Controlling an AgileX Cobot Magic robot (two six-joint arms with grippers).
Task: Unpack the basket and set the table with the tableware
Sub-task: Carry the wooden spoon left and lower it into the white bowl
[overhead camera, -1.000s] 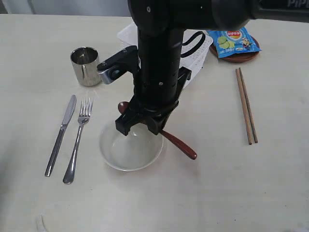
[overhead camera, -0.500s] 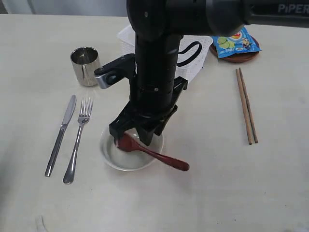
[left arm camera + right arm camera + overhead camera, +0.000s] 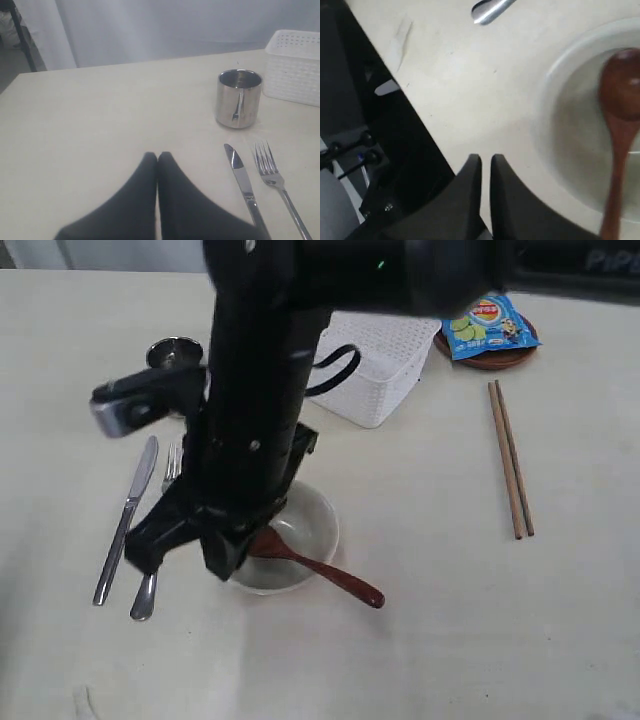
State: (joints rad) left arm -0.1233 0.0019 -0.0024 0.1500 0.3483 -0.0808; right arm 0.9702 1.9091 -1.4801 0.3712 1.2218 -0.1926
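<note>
Basket (image 3: 385,370) stands toward the far side of the table (image 3: 430,640), partly behind your right arm (image 3: 260,390). The plate (image 3: 500,360) is just to its right, with the blue packet (image 3: 487,322) lying on it. Chopsticks (image 3: 511,462) lie side by side on the right, well apart from the rest.

Nearer you, the bowl (image 3: 310,515) sits mid-table with the spoon (image 3: 330,574) in it. The spoon's head is inside and its handle crosses the rim to stick out over the table toward the right. Knife (image 3: 126,520) and fork (image 3: 146,595) lie parallel left of the bowl. The cup (image 3: 172,350) stands upright beyond them, half hidden by the arm.

Your right gripper (image 3: 185,558) hangs just left of the bowl, over the fork's handle in the exterior view. In the right wrist view its fingers (image 3: 470,170) stand a thin slit apart and grip nothing. Your left gripper (image 3: 157,159) has its fingers pressed together, empty, over bare table short of the knife.

The tabletop is plain cream-white and matte, with faint scuffs and one pale mark (image 3: 85,702) near its front-left edge. Behind the far edge, the left wrist view shows you a pale grey curtain (image 3: 175,25). Past the near edge, the right wrist view shows dark framework (image 3: 350,150) and cables.
</note>
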